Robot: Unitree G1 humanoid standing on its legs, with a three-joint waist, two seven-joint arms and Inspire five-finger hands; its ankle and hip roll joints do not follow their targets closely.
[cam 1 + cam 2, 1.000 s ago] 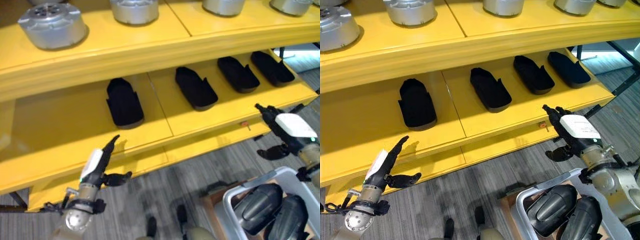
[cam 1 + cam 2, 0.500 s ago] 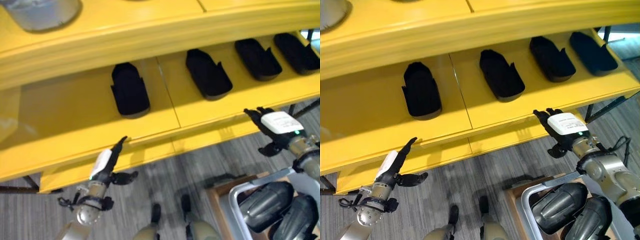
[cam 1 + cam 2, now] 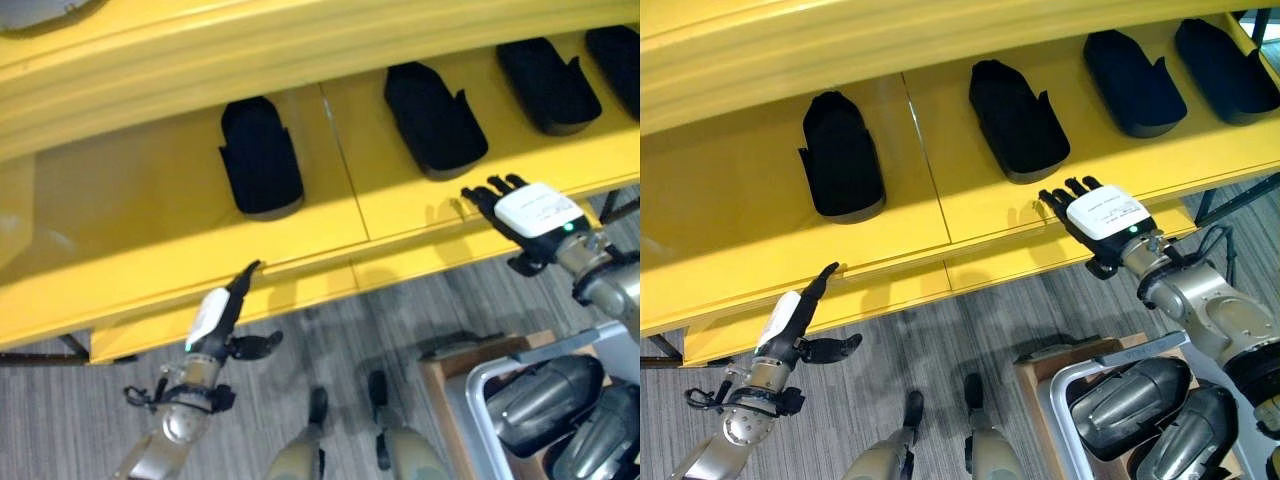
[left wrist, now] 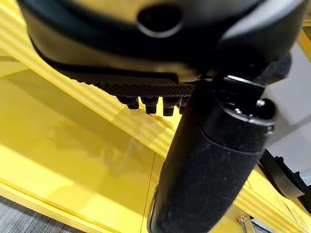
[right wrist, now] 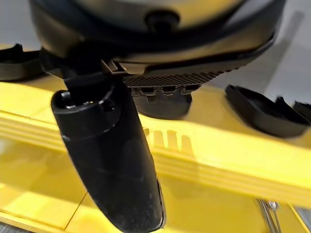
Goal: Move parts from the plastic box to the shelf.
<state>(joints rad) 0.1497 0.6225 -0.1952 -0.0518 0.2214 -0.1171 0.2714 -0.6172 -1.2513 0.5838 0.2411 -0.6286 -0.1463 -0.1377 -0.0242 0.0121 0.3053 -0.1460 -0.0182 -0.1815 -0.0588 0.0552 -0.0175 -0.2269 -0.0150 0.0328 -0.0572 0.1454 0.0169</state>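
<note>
Parts [image 3: 1120, 395] in plastic box [image 3: 1065, 385] (both hands [image 3: 1102, 214] empty, open).

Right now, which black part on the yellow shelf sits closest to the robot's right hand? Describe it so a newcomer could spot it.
Start at the yellow shelf and its lower level, where four black parts lie in a row. Just behind the open right hand lies the second black part from the robot's left. Alone among them, it sits directly right of the seam between the shelf boards.
</note>
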